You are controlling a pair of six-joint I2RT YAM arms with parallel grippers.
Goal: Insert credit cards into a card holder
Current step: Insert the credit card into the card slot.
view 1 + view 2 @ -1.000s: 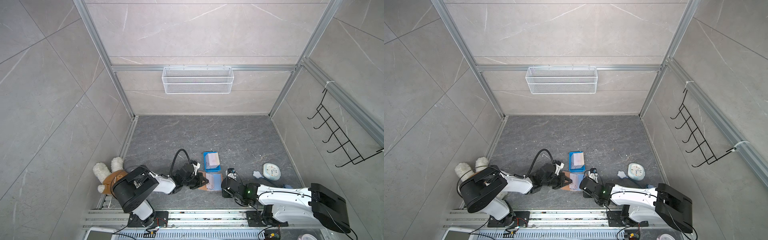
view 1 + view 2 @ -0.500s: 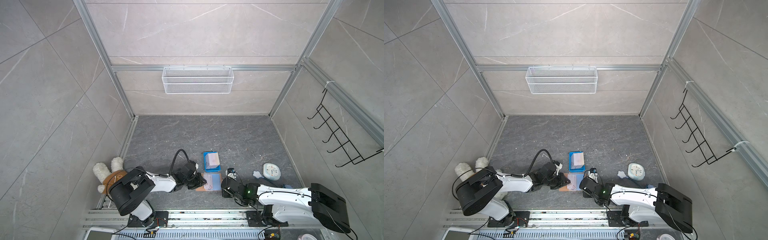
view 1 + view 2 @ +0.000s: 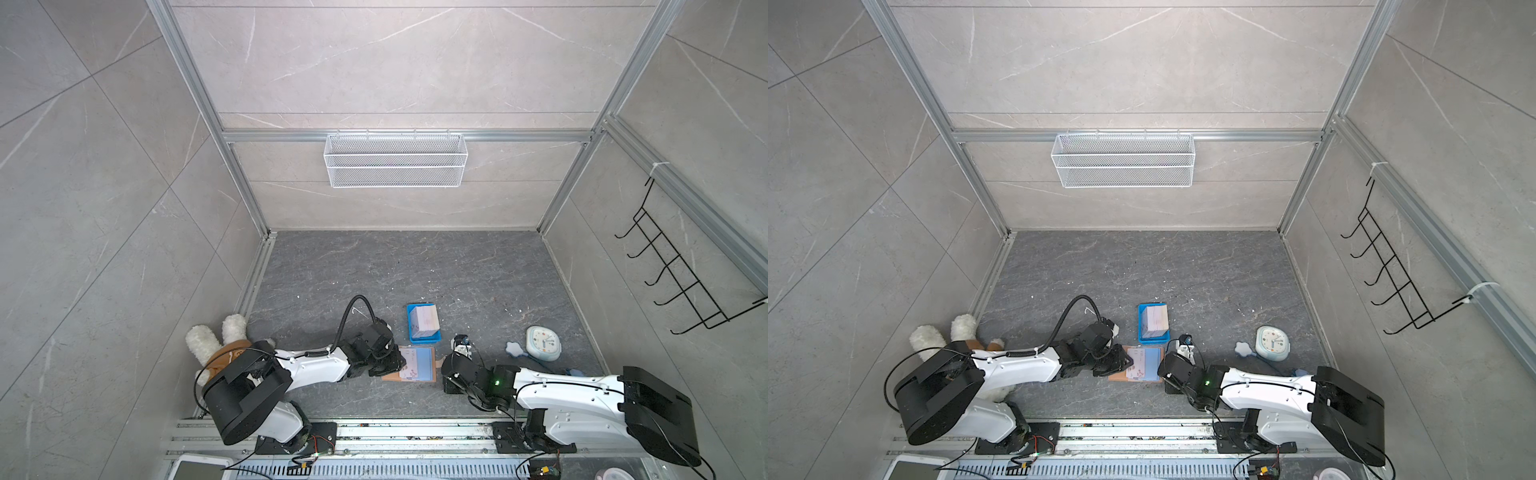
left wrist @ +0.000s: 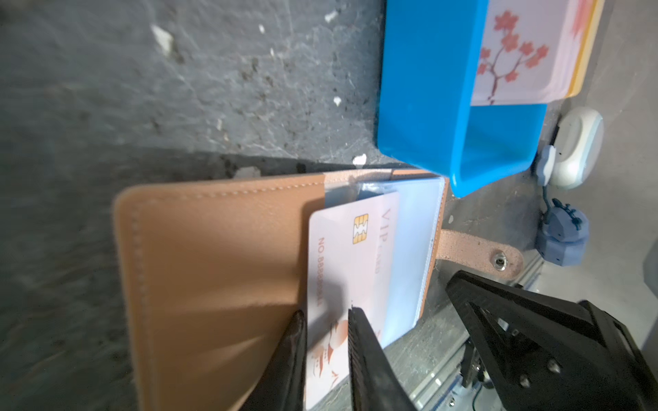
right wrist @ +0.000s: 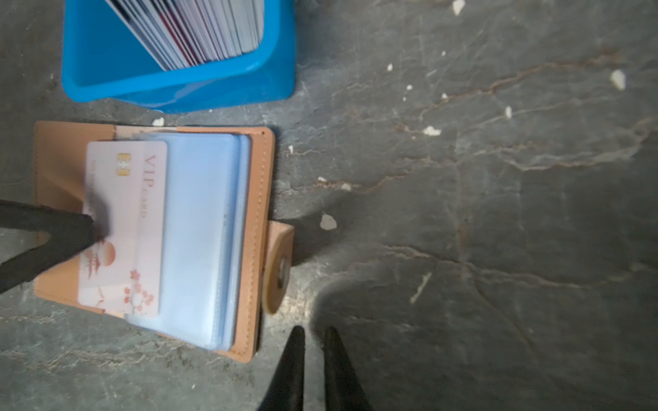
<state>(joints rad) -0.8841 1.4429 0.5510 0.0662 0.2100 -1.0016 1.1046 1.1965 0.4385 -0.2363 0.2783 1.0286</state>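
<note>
**A:** What is the left gripper (image 4: 325,315) doing down at the front?

**B:** It is reaching low over the card holder (image 4: 213,267), with its two black fingers standing only narrowly apart. One pale pink credit card (image 4: 356,249) is showing through the slit between them. The tips are sitting on or just above the card's near end, and I cannot tell which.

**A:** How is that card lying?

**B:** It is lying flat on the open holder. One long side is looking slipped under the top clear sleeve (image 5: 203,231), and the rest is lying out over the tan inner cover.

**A:** And the right gripper (image 5: 315,329)?

**B:** It is hovering just beside the holder's corner, near the snap tab (image 5: 279,267). Its jaws are standing a thin slit apart and gripping nothing, with only the grey floor (image 5: 463,213) showing between them.

**A:** What is crowding the edges?

**B:** The blue tray (image 5: 178,89) is sitting just beyond the holder's far edge, almost touching one corner, with a stack of credit cards (image 5: 199,32) leaning inside it. The two grippers are flanking the holder's other sides.

**A:** Where is room opening up?

**B:** Open floor is stretching to the right as far as a small clock (image 3: 542,343). A plush toy (image 3: 216,338) is lying by the left arm's base. Past the tray, bare floor is running to the back wall, where a wire basket (image 3: 395,166) is hanging.
</note>
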